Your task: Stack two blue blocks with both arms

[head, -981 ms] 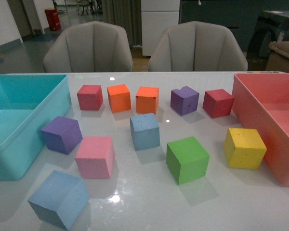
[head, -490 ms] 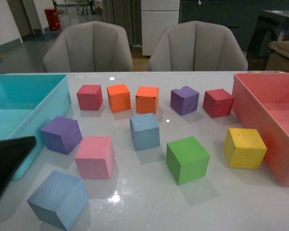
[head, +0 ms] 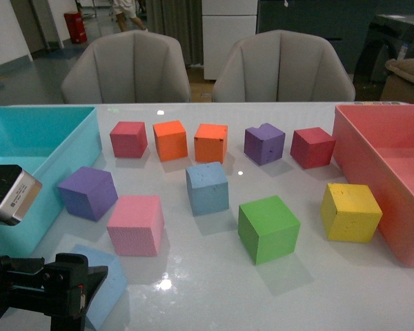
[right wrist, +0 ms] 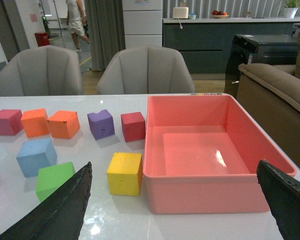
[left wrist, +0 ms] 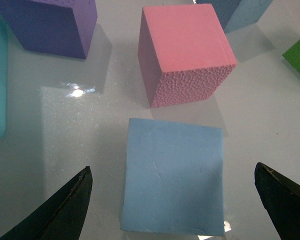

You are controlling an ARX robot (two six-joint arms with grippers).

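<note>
Left wrist view: left gripper spread wide, holding nothing. One finger stands on either side of a pale blue block on the white table, and neither touches it. Pink cube just beyond that block, ahead of the fingers, with a narrow gap between. Second blue block farther ahead, mid-table. Right gripper also wide open, empty, with the yellow cube and red bin ahead of it.
</note>
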